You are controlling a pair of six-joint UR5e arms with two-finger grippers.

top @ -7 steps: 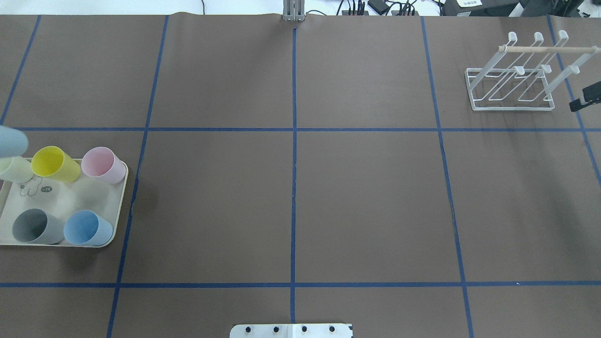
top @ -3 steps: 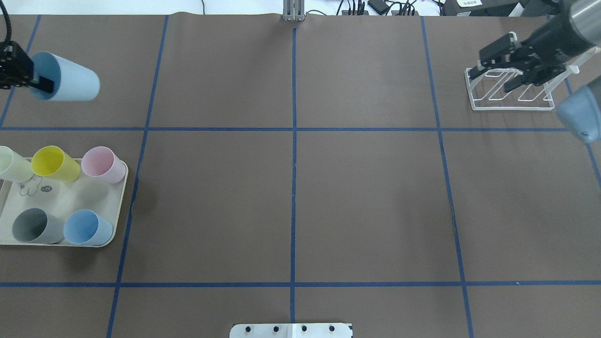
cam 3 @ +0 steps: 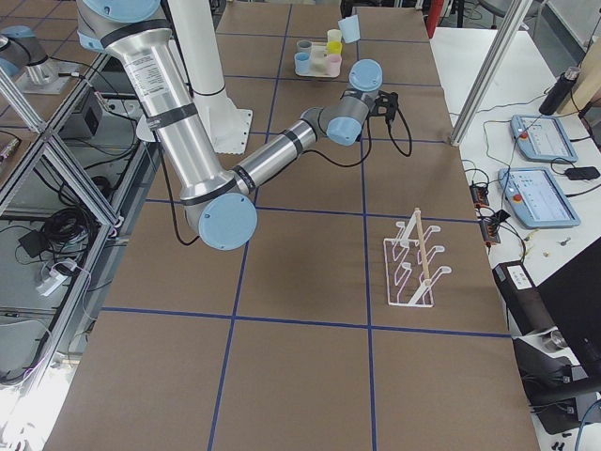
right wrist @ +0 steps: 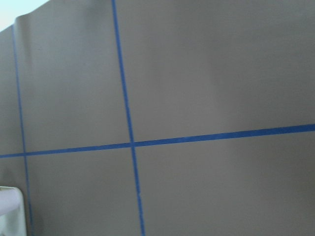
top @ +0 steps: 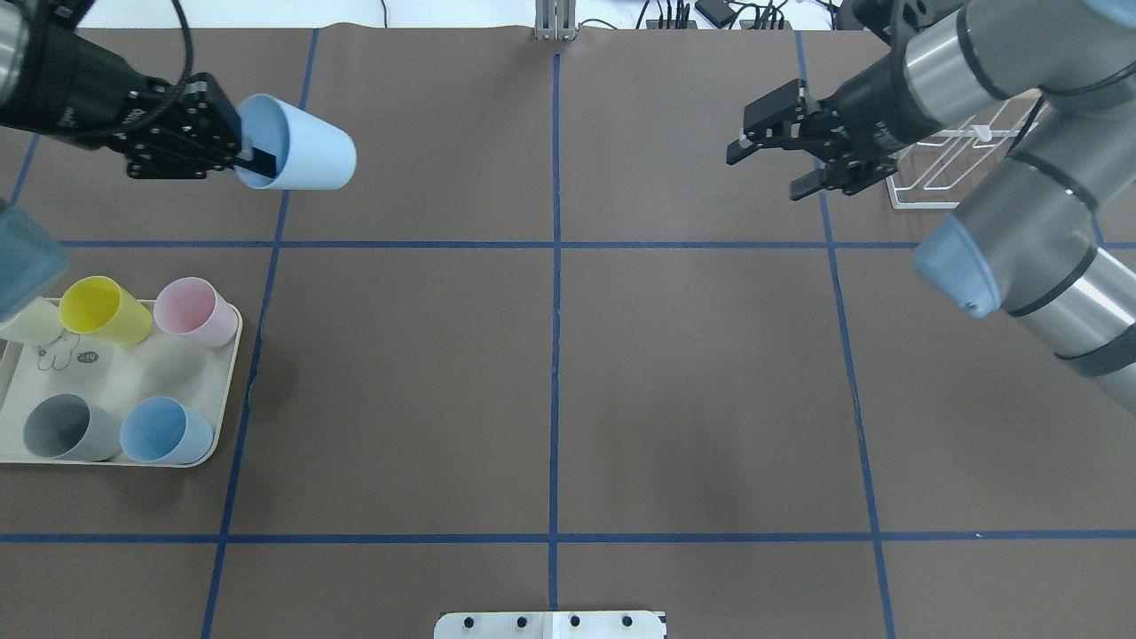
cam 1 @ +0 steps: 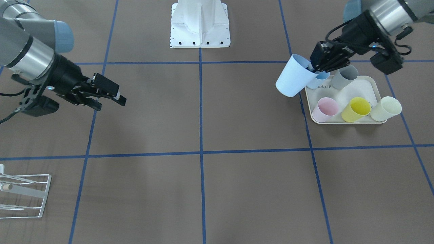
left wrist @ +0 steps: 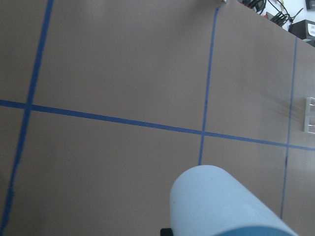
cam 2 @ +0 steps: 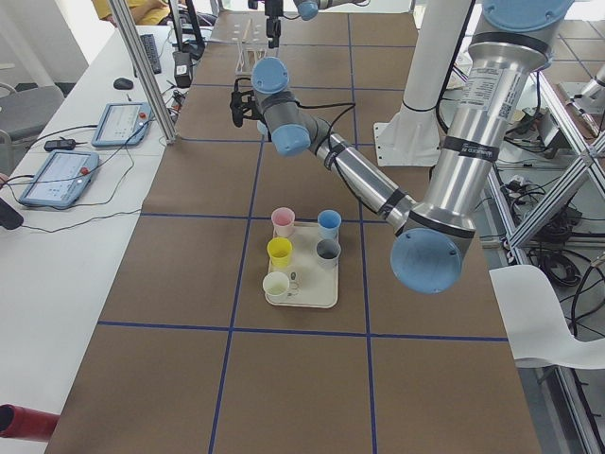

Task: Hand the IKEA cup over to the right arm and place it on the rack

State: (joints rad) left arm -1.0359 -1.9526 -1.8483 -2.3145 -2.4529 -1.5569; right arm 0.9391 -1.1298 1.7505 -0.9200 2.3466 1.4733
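The pale blue IKEA cup [top: 302,153] hangs in the air over the far left part of the bench [top: 692,382], tilted with its mouth up. Its long axis slants steeply down, with the mouth toward the left claw [top: 256,161] and the closed base pointing down and to the robot's right side. The left claw holds it by the rim, and one finger shows inside the mouth. Facing it from well apart, across the centre tape line [top: 556,266], the right claw [top: 770,169] is spread wide and empty. Behind it the right arm [top: 1021,213] covers part of the white wire rack [top: 942,169], which stands near the far right corner. Nearer the robot on the left, a cream tray [top: 133,377] carries a yellow cup [top: 99,309], a pink cup [top: 191,311], a grey cup [top: 64,429] and a blue cup [top: 164,432]. A pale green cup [top: 31,321] is partly covered by the left arm's joint cap.
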